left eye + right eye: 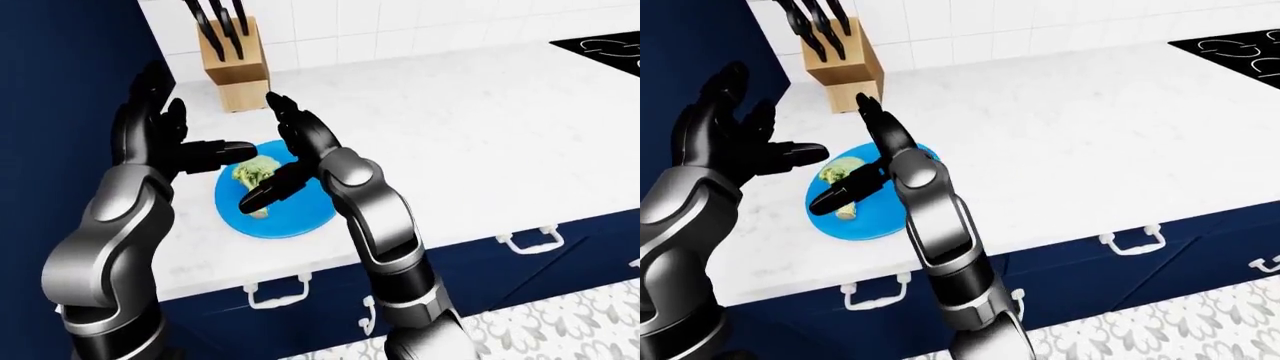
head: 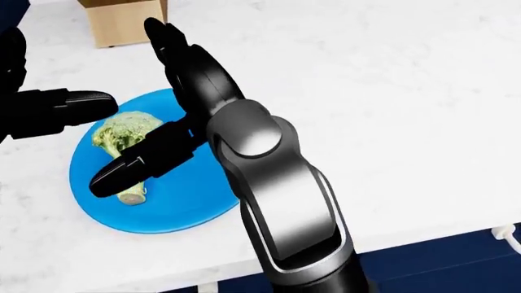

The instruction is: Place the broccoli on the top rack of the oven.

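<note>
Saw the broccoli (image 2: 122,133) lying on its side on a round blue plate (image 2: 191,207), green head toward the top of the head view and pale stalk toward the bottom. Found the plate flat on the white tabletop (image 2: 391,91), near the tabletop's left end and close to its lower edge in the left-eye view.

Saw the right hand (image 2: 195,85) just to the right of the broccoli, open, with its long fingers pointing up and away, close together. Saw its thumb (image 2: 134,165) sticking out low and to the left, across the stalk. Could not tell if that thumb touched the stalk or only hung over it.

Saw the left hand (image 1: 150,135) on the other side of the broccoli, open too, fingers raised and spread. Saw its thumb (image 2: 77,104) pointing right, toward the green head, close by but not closed on it. Held nothing in either hand.

Spotted a wooden knife block (image 1: 232,64) farther up the tabletop, past the plate, with black knife handles (image 1: 215,15) poking out of it. Saw white wall tiles (image 1: 400,22) above the tabletop and a black stove top (image 1: 600,49) far off at the right edge of the left-eye view. Saw dark blue drawers with white handles (image 1: 275,292) under the tabletop, and a patterned floor (image 1: 560,330) at the bottom right
</note>
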